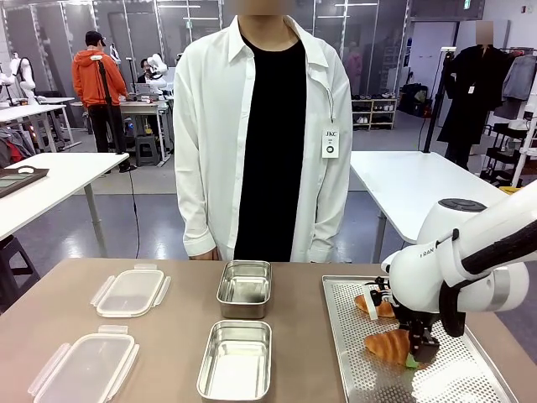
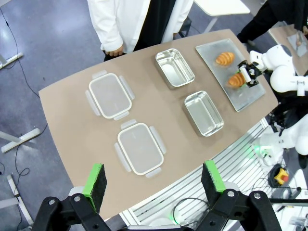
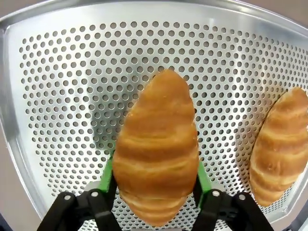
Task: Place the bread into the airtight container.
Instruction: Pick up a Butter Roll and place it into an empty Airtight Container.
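My right gripper [image 3: 156, 179] is shut on a golden croissant-shaped bread [image 3: 156, 149], its green pads pressed against both sides, low over the perforated metal tray [image 3: 62, 96]. In the front view that bread [image 1: 388, 344] and gripper [image 1: 417, 357] are at the table's right. A second bread [image 1: 375, 306] lies farther back on the tray [image 1: 344, 353]. Two open steel containers stand mid-table, one far [image 1: 244, 282] and one near [image 1: 237, 361]. My left gripper [image 2: 153, 182] hangs open high above the table with nothing between its fingers.
Two clear lids with side clips lie at the table's left, one far [image 1: 130, 291] and one near [image 1: 84, 367]. A person in a white shirt stands at the far edge behind the containers. Bare tabletop separates the tray from the containers.
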